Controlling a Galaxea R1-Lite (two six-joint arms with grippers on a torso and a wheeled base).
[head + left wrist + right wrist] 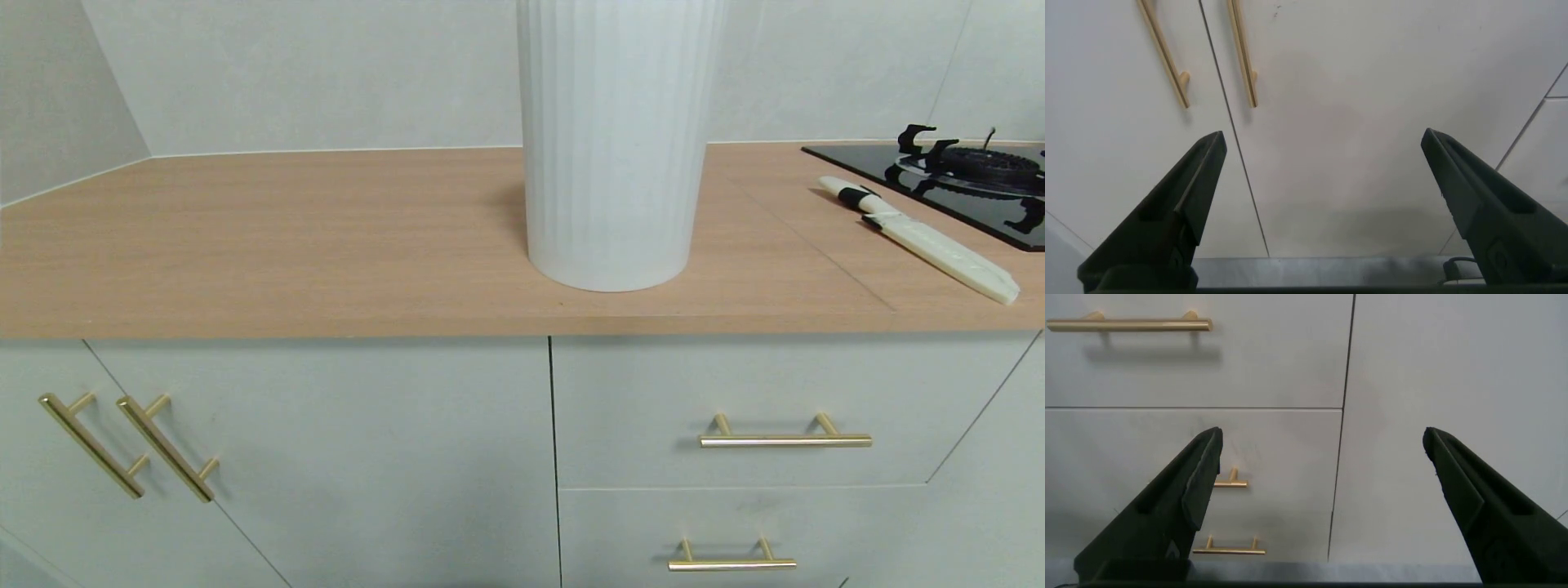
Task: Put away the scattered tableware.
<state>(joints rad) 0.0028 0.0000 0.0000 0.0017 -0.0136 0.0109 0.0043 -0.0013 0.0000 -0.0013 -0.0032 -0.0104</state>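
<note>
A cream-white knife [922,238] with a black band on its handle lies on the wooden countertop [326,245] at the right, beside the hob. A tall white ribbed container [612,139] stands in the middle of the counter. My left gripper [1323,143] hangs open in front of white cabinet doors with gold handles [1241,53]. My right gripper [1323,441] is open too, facing white drawer fronts with a gold bar handle [1131,325]. Neither holds anything.
A black gas hob [963,175] fills the counter's far right corner. Below the counter are two cabinet doors with slanted gold handles [167,447] on the left and drawers with gold handles [784,439] on the right. The counter's left half is bare wood.
</note>
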